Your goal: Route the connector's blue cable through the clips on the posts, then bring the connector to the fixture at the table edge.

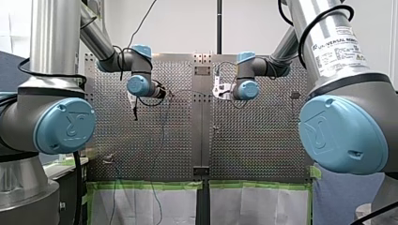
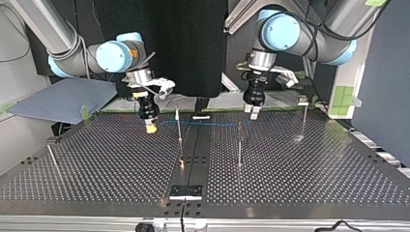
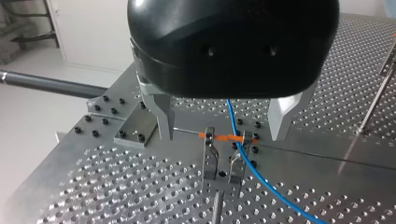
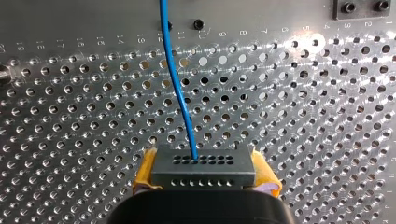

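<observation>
Two arms low over a perforated metal table [image 2: 314, 169], blue cloth [image 2: 63, 99] lying off its side, green tape [image 1: 150, 185] along one edge.
My right gripper [image 4: 205, 171] is clamped on the dark connector [image 4: 203, 161]; the blue cable [image 4: 177, 84] trails across the holes. My left gripper [image 3: 223, 136] is spread wide and empty, straddling a post clip [image 3: 210, 156] that the cable crosses.

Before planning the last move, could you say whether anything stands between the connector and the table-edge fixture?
Nothing lies directly between the connector and the fixture, but a thin post stands close beside that line in the top view.
</observation>
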You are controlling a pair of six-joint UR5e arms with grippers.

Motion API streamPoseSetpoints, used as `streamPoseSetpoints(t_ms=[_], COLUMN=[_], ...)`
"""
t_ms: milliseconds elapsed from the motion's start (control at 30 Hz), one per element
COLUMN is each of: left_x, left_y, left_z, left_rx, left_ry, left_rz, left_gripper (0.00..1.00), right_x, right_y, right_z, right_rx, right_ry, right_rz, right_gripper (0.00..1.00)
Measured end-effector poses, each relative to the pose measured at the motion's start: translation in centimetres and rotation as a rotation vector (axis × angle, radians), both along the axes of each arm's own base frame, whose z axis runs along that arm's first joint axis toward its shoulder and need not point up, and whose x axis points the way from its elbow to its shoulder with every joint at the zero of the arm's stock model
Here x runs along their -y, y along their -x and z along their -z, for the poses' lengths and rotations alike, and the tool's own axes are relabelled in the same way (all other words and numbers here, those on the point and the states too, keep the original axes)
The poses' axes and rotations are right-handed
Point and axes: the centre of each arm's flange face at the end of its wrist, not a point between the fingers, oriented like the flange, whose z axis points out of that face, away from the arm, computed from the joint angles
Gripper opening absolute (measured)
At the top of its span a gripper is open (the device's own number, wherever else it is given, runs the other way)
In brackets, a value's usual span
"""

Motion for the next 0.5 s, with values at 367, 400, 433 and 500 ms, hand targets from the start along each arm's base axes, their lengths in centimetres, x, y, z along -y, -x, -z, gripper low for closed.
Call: streamPoseSetpoints(t_ms=[367, 400, 433, 500], left_x=[0.94, 1.00, 1.05, 1.11], left_y=[0.46, 0.49, 0.53, 0.59], left_z=[-0.03, -0.04, -0.03, -0.02], left_rx=[0.017, 0.018, 0.018, 0.017], left_ry=[-0.094, -0.102, -0.111, -0.121], left_rz=[0.023, 0.023, 0.024, 0.024], left_gripper=[1.00, 1.00, 1.00, 1.00], right_x=[-0.02, -0.03, -0.04, -0.04], right_y=[-0.10, -0.11, -0.13, -0.14], right_z=[-0.04, -0.04, -0.04, -0.04], right_rx=[0.003, 0.003, 0.003, 0.003], right_ry=[0.003, 0.003, 0.003, 0.003], right_rz=[-0.009, -0.010, -0.012, -0.013], right_gripper=[0.00, 0.00, 0.00, 0.00])
